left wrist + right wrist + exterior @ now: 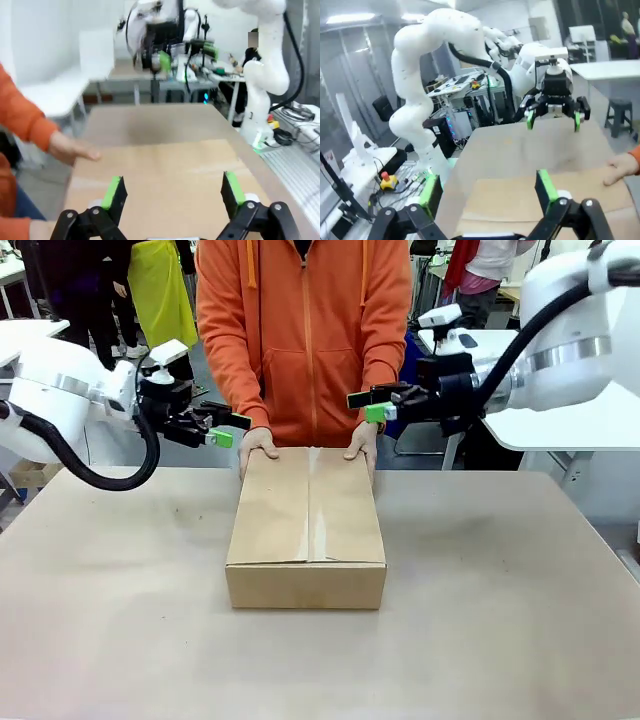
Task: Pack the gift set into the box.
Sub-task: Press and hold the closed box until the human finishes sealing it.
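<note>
While the box (305, 530) sat shut on the table (500, 620), its top flaps lay flat and a strip of tape ran along its middle seam. The robot's left hand (232, 430) hung in the air just beyond the box's far left corner, clear of the cardboard. Its two green-padded fingers stood wide apart with nothing between them. In the left wrist view those fingers framed the box's brown lid, which lay beyond them and not in their grasp.

The right hand (365, 405) hung at the opposite side, raised beside the box's far right corner. It was likewise spread wide and empty, and its fingertips pointed inward over the box's far edge. In the right wrist view its pads stood apart with the lid visible between them, and the left hand faced it from across the box.

A person (305, 330) in an orange hooded top stood at the box's far side. The person's hands (257, 445) rested on the far edge of the lid, one near each far corner, between the two robot hands.
</note>
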{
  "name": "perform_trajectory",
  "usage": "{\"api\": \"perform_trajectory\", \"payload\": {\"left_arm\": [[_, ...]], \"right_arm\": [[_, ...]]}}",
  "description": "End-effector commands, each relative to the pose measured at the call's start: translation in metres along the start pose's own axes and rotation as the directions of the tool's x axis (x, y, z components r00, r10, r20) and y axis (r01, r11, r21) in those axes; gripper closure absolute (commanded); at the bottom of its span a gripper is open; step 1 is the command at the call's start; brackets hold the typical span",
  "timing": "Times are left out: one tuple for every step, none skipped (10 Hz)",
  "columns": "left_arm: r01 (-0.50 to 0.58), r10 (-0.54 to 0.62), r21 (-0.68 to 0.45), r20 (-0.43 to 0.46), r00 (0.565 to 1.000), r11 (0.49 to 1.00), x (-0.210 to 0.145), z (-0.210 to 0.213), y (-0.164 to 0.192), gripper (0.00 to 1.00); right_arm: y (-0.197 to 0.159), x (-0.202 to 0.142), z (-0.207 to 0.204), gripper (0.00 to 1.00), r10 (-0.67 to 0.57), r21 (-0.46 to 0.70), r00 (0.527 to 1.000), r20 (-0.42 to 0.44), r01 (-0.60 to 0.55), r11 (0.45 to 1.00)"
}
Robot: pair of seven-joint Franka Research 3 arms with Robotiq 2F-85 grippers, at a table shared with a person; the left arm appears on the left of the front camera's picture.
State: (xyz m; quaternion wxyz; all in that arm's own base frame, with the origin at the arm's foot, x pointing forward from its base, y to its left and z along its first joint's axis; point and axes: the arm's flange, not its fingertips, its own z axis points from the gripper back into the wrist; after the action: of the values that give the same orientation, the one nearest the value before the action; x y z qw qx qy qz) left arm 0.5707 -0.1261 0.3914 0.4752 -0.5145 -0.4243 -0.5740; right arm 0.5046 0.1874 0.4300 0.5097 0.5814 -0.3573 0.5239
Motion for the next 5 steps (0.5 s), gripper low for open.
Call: {"api": "perform_trajectory", "payload": {"left_arm": [[-0.020,0.020,0.002,0.133,0.991,1.000,0.003,0.008,-0.022,0.00],[0.000,0.000,0.000,0.000,1.000,1.000,0.000,0.000,0.000,0.00],[0.000,0.000,0.000,0.000,1.000,1.000,0.000,0.000,0.000,0.00],[0.000,0.000,0.000,0.000,1.000,1.000,0.000,0.000,0.000,0.00],[0.017,-0.017,0.010,0.047,0.999,1.000,0.000,0.005,-0.008,0.00]], "right_arm": [[-0.025,-0.031,-0.011,0.00,-0.053,-0.286,0.991,-0.121,0.016,0.958],[0.000,0.000,0.000,0.00,0.000,0.000,1.000,0.000,0.000,1.000],[0.000,0.000,0.000,0.00,0.000,0.000,1.000,0.000,0.000,1.000],[-0.015,-0.027,-0.002,0.00,-0.002,-0.076,0.999,-0.045,-0.001,0.997],[-0.021,-0.025,-0.012,0.00,0.115,-0.064,0.984,-0.136,-0.125,0.990]]}}
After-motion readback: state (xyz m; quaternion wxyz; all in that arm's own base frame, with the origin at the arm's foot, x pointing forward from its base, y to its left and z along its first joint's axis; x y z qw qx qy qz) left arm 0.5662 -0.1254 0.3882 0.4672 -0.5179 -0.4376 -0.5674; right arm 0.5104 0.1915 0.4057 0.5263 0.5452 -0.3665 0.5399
